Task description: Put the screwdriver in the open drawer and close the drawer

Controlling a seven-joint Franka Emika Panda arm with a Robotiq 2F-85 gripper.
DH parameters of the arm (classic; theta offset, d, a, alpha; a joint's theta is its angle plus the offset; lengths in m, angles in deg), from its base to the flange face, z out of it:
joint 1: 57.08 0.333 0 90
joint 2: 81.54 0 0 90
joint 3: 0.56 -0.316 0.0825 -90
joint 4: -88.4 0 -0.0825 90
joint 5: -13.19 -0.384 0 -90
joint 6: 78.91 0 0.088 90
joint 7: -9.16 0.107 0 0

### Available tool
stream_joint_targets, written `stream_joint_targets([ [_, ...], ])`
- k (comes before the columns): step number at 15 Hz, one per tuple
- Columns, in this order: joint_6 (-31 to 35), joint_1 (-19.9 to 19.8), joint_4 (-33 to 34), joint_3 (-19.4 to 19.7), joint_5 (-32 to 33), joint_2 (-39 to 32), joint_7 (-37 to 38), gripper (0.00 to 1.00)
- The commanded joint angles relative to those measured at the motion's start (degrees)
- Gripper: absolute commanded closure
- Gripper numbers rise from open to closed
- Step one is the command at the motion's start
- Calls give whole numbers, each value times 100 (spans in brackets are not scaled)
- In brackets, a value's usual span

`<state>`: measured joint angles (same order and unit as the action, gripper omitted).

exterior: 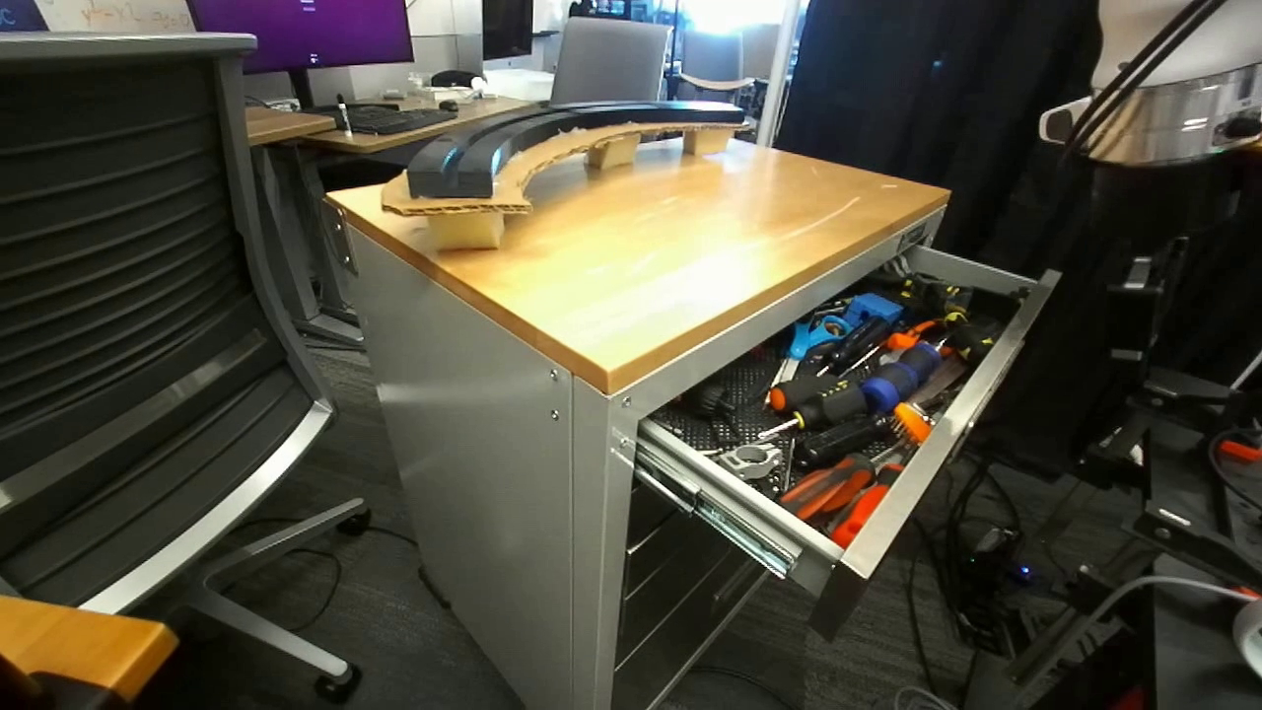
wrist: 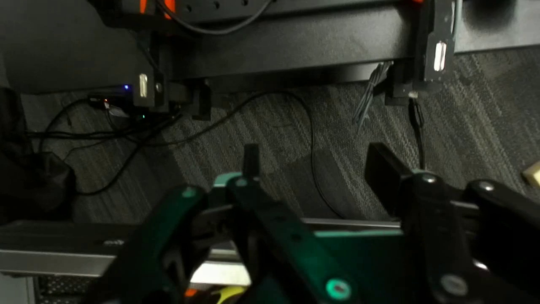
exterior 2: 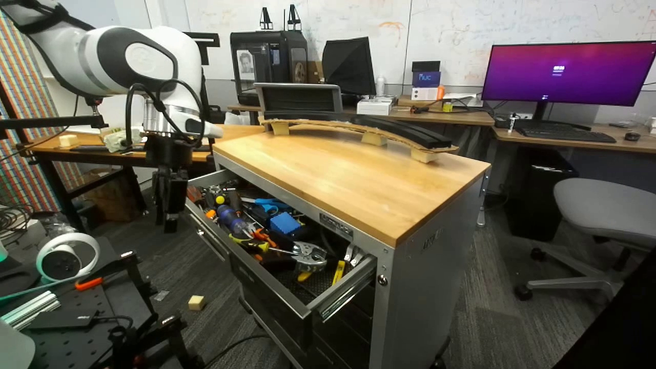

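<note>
The drawer is pulled out and full of tools; its metal rim shows in both exterior views (exterior: 961, 419) (exterior 2: 266, 279), and its front edge crosses the bottom of the wrist view (wrist: 55, 262). The small black screwdriver is not visible on the wooden worktop (exterior 2: 353, 174); I cannot make it out among the drawer's tools, so it is hidden or out of view. My gripper (exterior 2: 168, 218) points down just outside the drawer's front panel. In the wrist view the gripper (wrist: 316, 169) has its fingers wide apart, with only floor and a cable seen between them.
A black curved bar on cardboard and foam blocks (exterior: 592, 138) stands along the worktop's far edge. A black cart (exterior 2: 102, 318) faces the drawer across a strip of floor with cables. An office chair (exterior: 148, 296) stands beside the cabinet (exterior: 473, 414).
</note>
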<state>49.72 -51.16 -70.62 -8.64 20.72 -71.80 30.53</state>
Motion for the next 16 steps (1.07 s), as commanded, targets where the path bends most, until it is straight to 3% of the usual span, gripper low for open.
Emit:
stream_joint_targets([
  [1, 1006, -70, 10, -185, 638, -284, 538, 66],
  [5, 1728, -7, 9, -189, 967, -856, 708, 94],
  [8, 2016, 33, 9, -82, 1219, -1294, 784, 100],
  [12, 2804, 283, 25, 101, 3290, -1338, 2042, 95],
  [16, 3067, 522, 13, 219, 5250, -1217, 3509, 95],
])
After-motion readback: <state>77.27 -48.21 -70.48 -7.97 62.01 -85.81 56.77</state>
